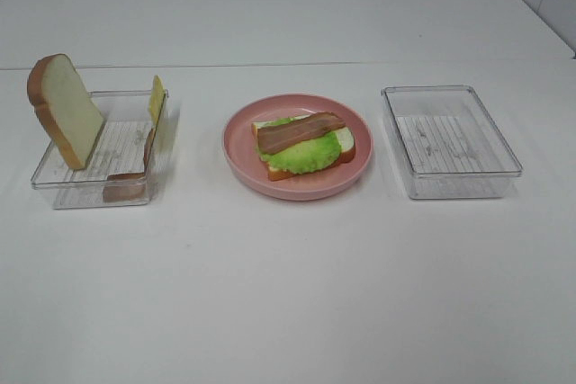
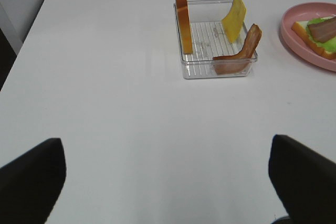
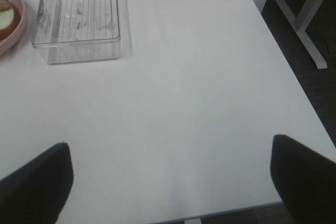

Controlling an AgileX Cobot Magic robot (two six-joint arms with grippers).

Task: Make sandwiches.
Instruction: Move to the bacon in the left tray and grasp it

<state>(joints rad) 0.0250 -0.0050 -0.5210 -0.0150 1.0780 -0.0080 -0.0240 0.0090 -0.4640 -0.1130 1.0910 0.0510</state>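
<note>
A pink plate (image 1: 297,188) in the middle holds a half-built sandwich: one white bread slice (image 1: 344,141), green lettuce (image 1: 301,161) on it and a brown bacon strip (image 1: 300,130) on top. A clear left bin (image 1: 90,193) holds a second bread slice (image 1: 67,110) standing on edge, a yellow cheese slice (image 1: 157,99) leaning on its wall and another bacon strip (image 1: 126,182). My left gripper (image 2: 165,150) is open and empty, well short of that bin (image 2: 210,72). My right gripper (image 3: 169,148) is open and empty. Neither gripper shows in the exterior high view.
An empty clear bin (image 1: 450,184) stands right of the plate; it also shows in the right wrist view (image 3: 79,51). The table's right edge (image 3: 294,93) and a white table leg (image 3: 302,24) on the floor lie close to my right gripper.
</note>
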